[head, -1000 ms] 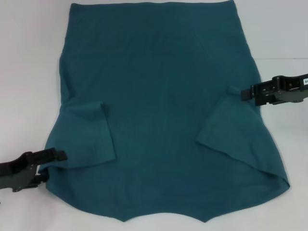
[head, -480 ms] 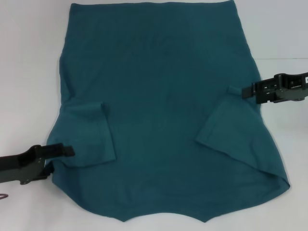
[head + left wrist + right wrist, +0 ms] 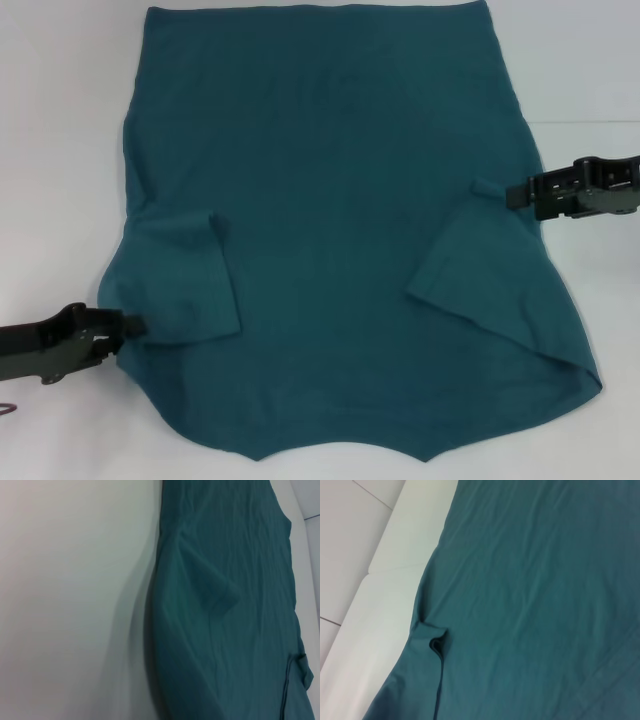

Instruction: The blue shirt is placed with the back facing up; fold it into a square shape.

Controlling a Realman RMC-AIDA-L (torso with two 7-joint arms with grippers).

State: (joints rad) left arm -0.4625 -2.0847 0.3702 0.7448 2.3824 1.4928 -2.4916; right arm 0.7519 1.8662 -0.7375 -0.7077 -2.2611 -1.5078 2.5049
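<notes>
The blue shirt [image 3: 330, 200] lies flat on the white table, plain side up, with both short sleeves folded inward over its body. It also fills much of the left wrist view [image 3: 230, 605] and the right wrist view [image 3: 545, 580]. My left gripper [image 3: 128, 323] lies low at the shirt's near left edge, its tip touching the cloth beside the folded left sleeve [image 3: 185, 280]. At the shirt's right edge my right gripper [image 3: 512, 192] points inward, well above the small turned-up tip of the right sleeve [image 3: 484, 187]. That small fold shows in the right wrist view [image 3: 436, 642].
The white table [image 3: 60, 150] shows on both sides of the shirt. A seam or step in the surface runs off to the far right [image 3: 585, 122]. The shirt's near hem reaches the bottom of the head view.
My left gripper has slid right, up to the shirt's left edge, and the cloth edge there has been pushed inward. The right gripper has barely shifted.
</notes>
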